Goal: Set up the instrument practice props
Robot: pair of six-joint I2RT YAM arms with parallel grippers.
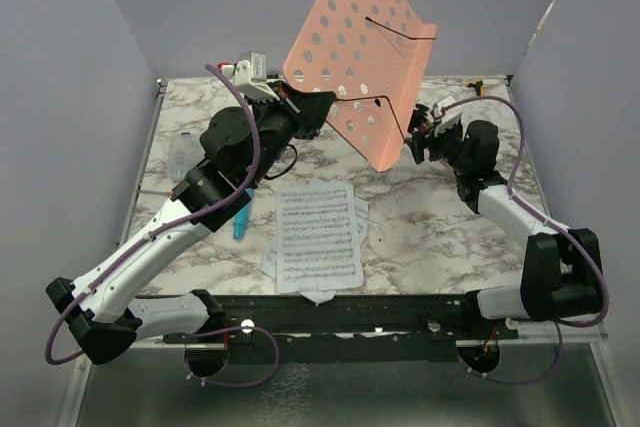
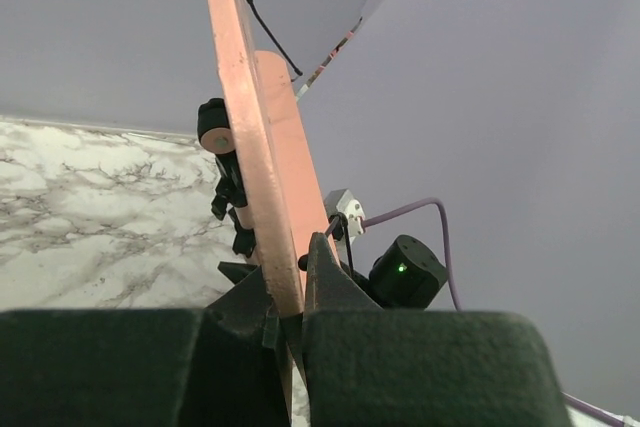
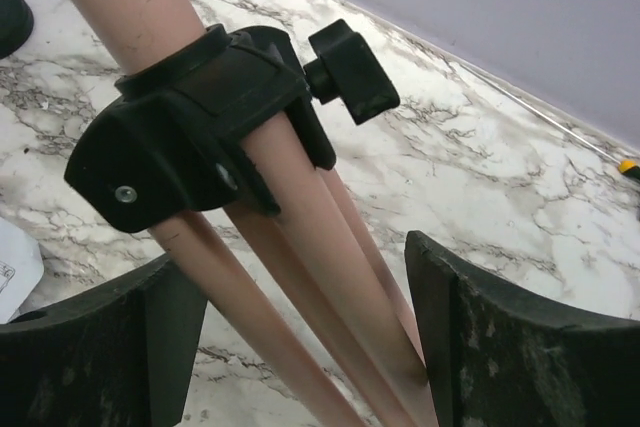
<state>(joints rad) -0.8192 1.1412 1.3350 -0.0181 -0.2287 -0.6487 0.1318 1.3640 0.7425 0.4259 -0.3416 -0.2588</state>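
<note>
Pink music stand (image 1: pixel 360 57) leans over the counter's far edge; left gripper (image 2: pixel 290 285) is clenched on its panel (image 2: pixel 250 147) rim. Right gripper (image 3: pixel 300 277) is released, straddling the folded tripod legs (image 3: pixel 300 247).

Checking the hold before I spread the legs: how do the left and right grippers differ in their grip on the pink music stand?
The left gripper is shut on the edge of the stand's hole-punched panel. The right gripper is open, its fingers either side of the folded tripod legs with gaps showing. The left pinches a flat sheet; the right brackets round tubes just below the black hub. Both are at the same stand.
</note>
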